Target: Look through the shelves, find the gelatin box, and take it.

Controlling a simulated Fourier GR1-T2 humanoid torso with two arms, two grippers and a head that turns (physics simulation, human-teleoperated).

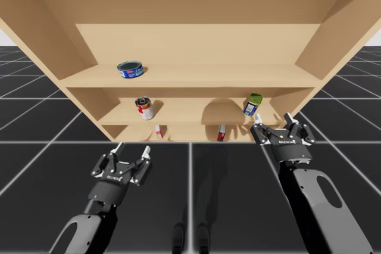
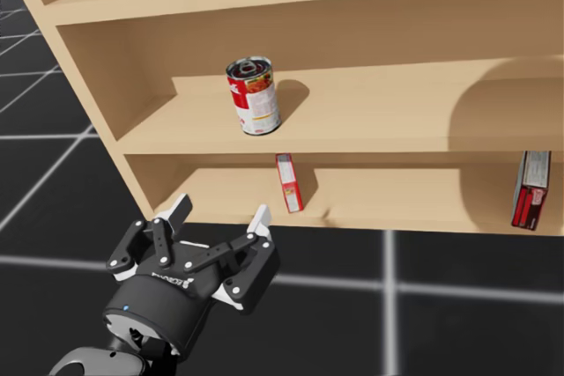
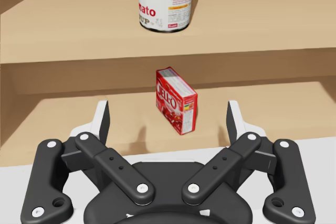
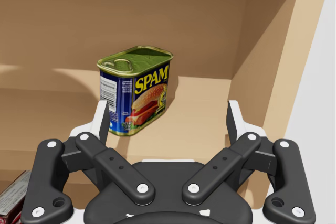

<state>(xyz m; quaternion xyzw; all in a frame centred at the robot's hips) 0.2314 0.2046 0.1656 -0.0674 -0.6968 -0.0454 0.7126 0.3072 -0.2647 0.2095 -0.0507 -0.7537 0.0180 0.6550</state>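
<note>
Your left hand [image 1: 133, 149] hangs released, squared to the gelatin box [image 3: 176, 100] on the bottom shelf [image 3: 68, 119] — aligned for a straight reach; right hand [image 1: 274, 122] likewise released.

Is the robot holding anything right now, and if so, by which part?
Nothing is held. My left end effector is open, short of the small red box; my right end effector is open before the blue rectangular can.
</note>
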